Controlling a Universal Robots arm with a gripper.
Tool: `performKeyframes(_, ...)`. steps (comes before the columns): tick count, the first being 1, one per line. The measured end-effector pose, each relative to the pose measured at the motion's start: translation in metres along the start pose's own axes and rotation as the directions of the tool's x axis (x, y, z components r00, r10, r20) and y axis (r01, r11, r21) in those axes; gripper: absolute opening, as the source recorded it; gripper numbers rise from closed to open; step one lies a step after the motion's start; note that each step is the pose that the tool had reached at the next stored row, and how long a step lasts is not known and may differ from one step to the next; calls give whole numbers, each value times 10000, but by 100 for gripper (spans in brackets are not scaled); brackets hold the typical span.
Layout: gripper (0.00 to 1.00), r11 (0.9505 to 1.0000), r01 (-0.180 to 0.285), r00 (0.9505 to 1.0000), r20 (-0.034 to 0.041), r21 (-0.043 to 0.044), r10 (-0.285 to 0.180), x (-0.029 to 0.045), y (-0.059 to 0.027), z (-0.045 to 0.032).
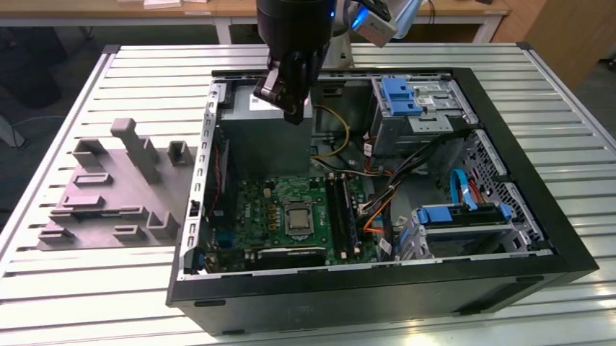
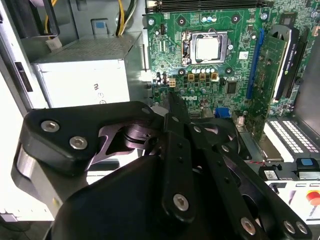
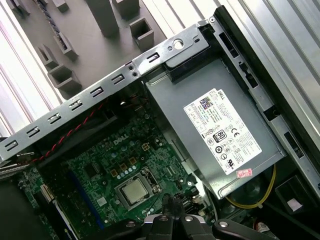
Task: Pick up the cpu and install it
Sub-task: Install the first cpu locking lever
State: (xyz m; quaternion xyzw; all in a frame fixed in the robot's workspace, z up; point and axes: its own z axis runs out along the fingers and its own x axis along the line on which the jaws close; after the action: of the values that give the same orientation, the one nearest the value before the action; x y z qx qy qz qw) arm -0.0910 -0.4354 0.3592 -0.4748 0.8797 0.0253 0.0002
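The gripper (image 1: 293, 108) hung above the power supply (image 1: 258, 108) with fingers pinched together, empty, while the cpu (image 2: 209, 48) already lay in its socket (image 2: 209, 48), where a careless descent could have knocked it askew.

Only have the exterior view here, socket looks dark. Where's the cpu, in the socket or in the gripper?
Observer: In the second wrist view the cpu lies flat inside the socket on the green board.
Operator: Gripper carrying anything?
Observer: No. In the same view the gripper has its fingertips together with nothing between them, and it is short of the socket, not touching the cpu.
Operator: Anything covering the chip?
Observer: The first wrist view shows its pale metal top bare, with no cooler over it.
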Motion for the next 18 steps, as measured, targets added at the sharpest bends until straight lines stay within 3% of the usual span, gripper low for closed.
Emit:
performKeyframes(10,11,10000,4,10000,1,-1,-4,6,-4,2)
performKeyframes(14,11,10000,10,10000,-1,0,-10,73,-48,11)
performKeyframes(18,11,9993,385,9993,-18,-10,-385,87,-58,40)
